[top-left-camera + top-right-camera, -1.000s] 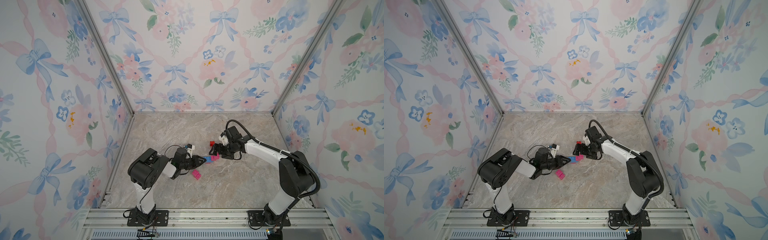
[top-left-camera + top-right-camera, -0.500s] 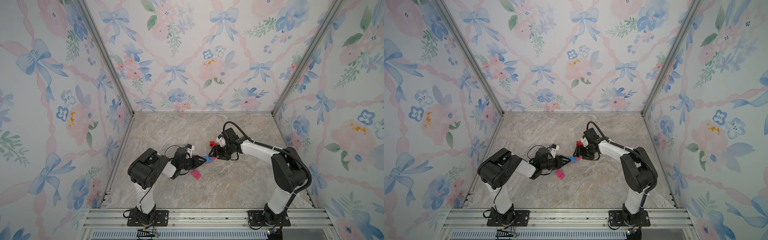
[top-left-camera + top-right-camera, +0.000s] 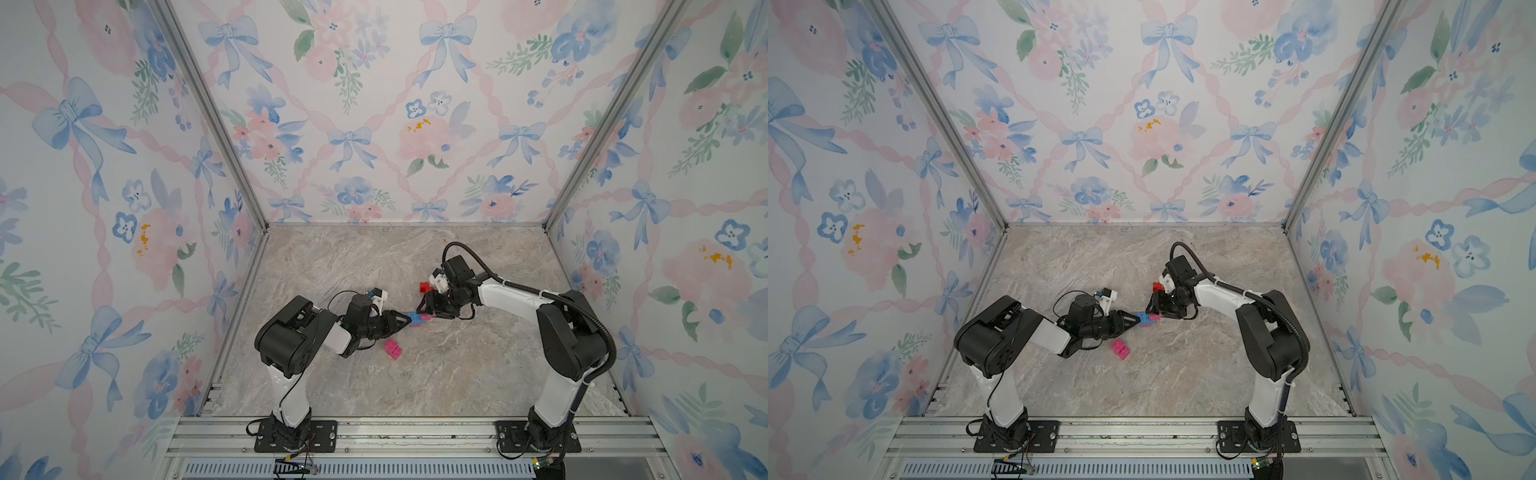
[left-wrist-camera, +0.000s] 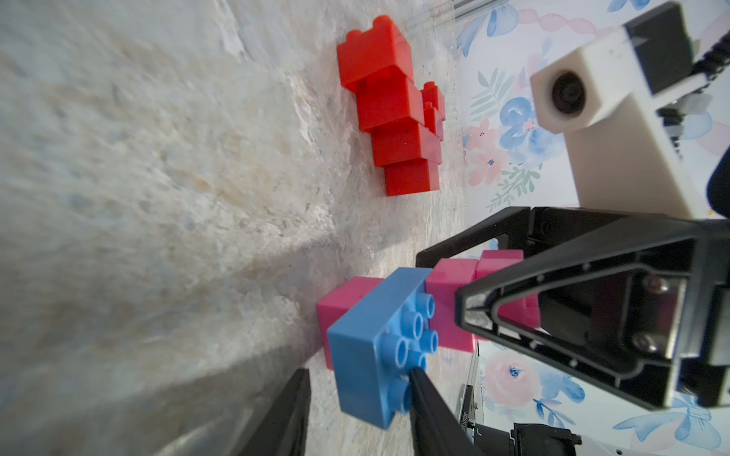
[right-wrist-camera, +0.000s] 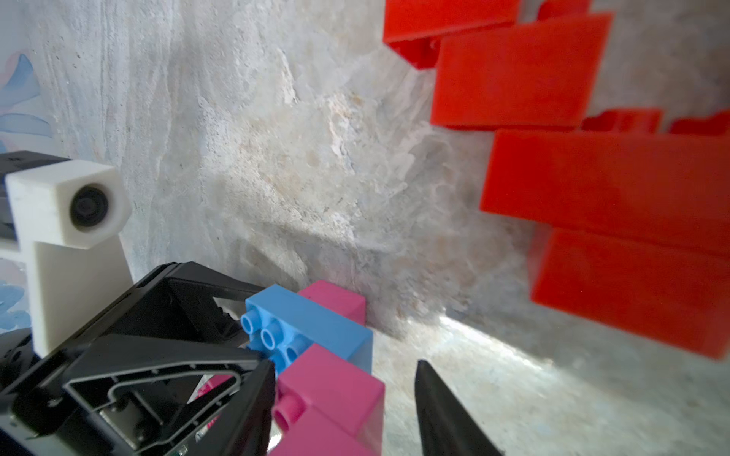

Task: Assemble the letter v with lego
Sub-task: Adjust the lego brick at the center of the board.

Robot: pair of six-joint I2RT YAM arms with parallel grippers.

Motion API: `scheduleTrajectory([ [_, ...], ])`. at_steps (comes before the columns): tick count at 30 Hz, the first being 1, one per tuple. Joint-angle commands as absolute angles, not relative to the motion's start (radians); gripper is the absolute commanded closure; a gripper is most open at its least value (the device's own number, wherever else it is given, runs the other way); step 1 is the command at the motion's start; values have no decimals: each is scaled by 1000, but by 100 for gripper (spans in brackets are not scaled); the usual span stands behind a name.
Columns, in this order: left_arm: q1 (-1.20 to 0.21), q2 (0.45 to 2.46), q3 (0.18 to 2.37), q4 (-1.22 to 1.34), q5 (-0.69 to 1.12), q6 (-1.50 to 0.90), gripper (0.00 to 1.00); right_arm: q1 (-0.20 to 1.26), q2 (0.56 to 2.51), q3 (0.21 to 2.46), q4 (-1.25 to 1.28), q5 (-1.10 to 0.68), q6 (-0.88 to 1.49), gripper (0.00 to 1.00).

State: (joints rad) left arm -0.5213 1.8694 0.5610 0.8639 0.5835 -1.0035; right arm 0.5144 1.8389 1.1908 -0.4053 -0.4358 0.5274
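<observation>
A blue lego brick (image 4: pixel 371 343) is joined to pink lego bricks (image 4: pixel 450 308) low over the marble floor, in both top views (image 3: pixel 413 319) (image 3: pixel 1144 319). My left gripper (image 4: pixel 357 373) straddles the blue brick. One finger (image 4: pixel 430 414) touches its studs and the other finger (image 4: pixel 284 418) stands off it. My right gripper (image 5: pixel 355 391) straddles the pink brick (image 5: pixel 332 395) from the opposite side. A gap shows between its finger (image 5: pixel 446 414) and the brick; its other finger is against the brick. A stepped red lego stack (image 3: pixel 424 287) (image 4: pixel 395 114) lies just behind.
A loose pair of pink bricks (image 3: pixel 392 348) (image 3: pixel 1120 348) lies on the floor in front of the left gripper (image 3: pixel 403 319). The two grippers meet tip to tip at mid-floor, with the right gripper (image 3: pixel 432 312) close to the red stack. Patterned walls enclose three sides.
The right gripper's jaws have narrowed around the pink bricks as it settled lower. The left gripper's jaws have widened slightly off the blue brick. The bricks stay in place.
</observation>
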Motion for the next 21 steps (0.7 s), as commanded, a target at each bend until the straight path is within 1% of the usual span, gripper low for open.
scheduleTrajectory([
  [1, -514, 1886, 557, 804, 581, -983, 52, 525, 1859, 1200, -397, -451, 519, 43],
  [4, -513, 1871, 556, 804, 579, -980, 45, 527, 1856, 1194, -390, -451, 524, 45],
  [7, -506, 1849, 551, 802, 584, -973, 41, 526, 1855, 1193, -385, -451, 522, 47],
  [12, -474, 1800, 541, 775, 599, -951, 38, 528, 1860, 1200, -388, -454, 515, 50],
  [16, -445, 1737, 535, 662, 578, -864, 35, 529, 1858, 1201, -392, -455, 514, 51],
  [19, -440, 1677, 535, 560, 551, -762, 35, 534, 1855, 1198, -395, -454, 515, 51],
  [21, -447, 1650, 527, 538, 551, -726, 41, 536, 1848, 1192, -396, -450, 516, 51],
])
